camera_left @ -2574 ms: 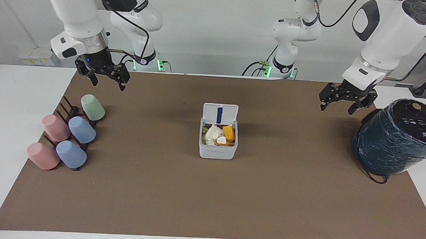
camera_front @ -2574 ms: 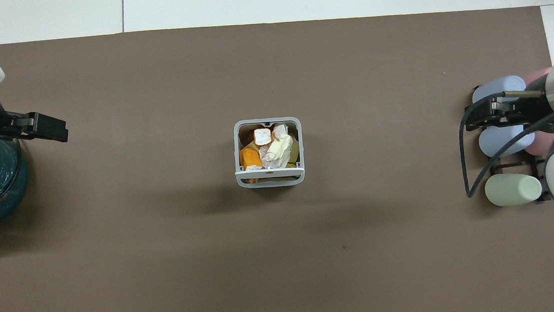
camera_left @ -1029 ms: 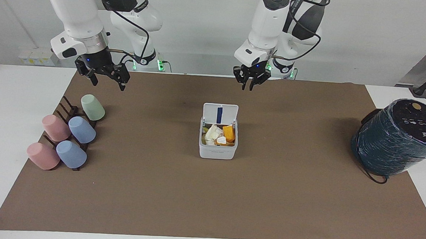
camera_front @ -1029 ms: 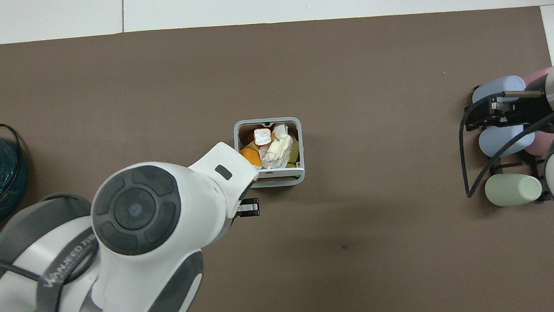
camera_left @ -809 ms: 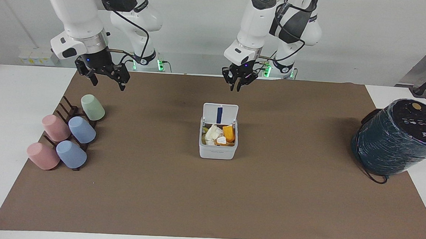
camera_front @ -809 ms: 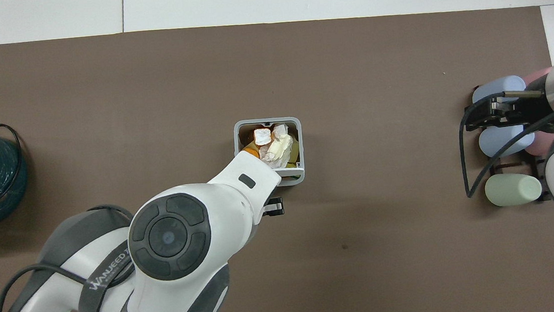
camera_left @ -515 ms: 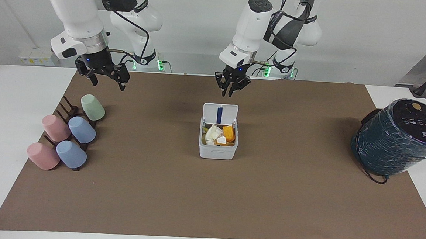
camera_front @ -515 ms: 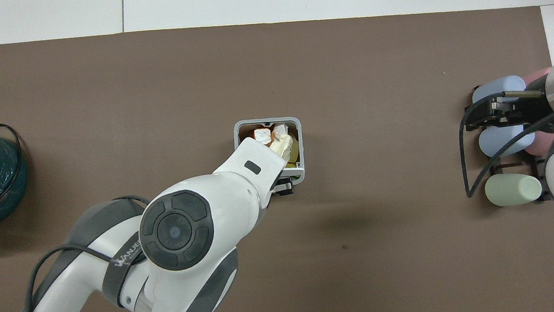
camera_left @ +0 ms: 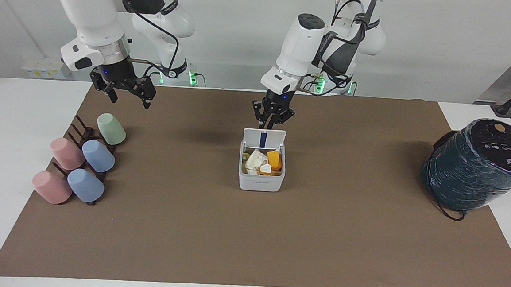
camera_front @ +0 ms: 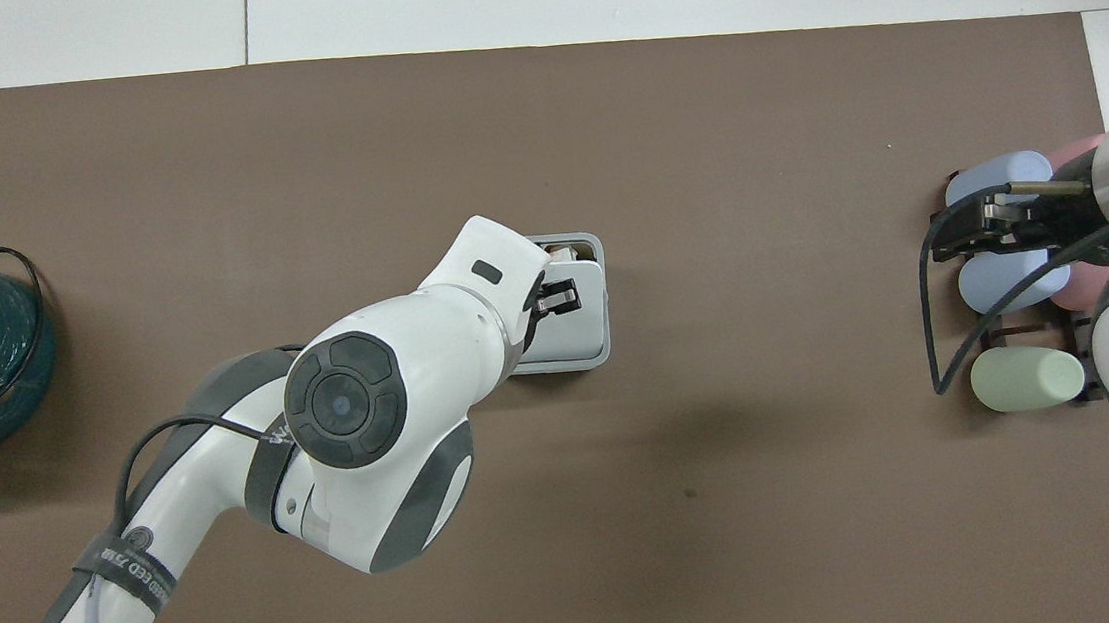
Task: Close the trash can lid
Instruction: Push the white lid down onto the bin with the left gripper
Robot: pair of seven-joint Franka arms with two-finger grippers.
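Observation:
The small white trash can [camera_left: 261, 181] stands mid-mat, with scraps of rubbish showing inside. Its hinged lid [camera_left: 264, 138] stands tilted over the opening, blue strip facing away from the robots. My left gripper [camera_left: 269, 125] is shut, its tips against the lid's top edge on the side nearer the robots. In the overhead view the lid [camera_front: 572, 335] covers most of the can [camera_front: 595, 248], with the left gripper [camera_front: 558, 299] over it. My right gripper [camera_left: 128, 96] waits, open and empty, above the mat near the cups.
A dark rack with several pastel cups [camera_left: 98, 155] lies toward the right arm's end; the cups also show in the overhead view [camera_front: 1008, 277]. A large dark teal wrapped cylinder [camera_left: 476, 166] stands toward the left arm's end. A brown mat [camera_left: 249, 240] covers the table.
My left arm swung from over the teal cylinder to the trash can, shut its fingers and came down onto the lid's edge. The lid has tipped over the opening. The right arm has not moved.

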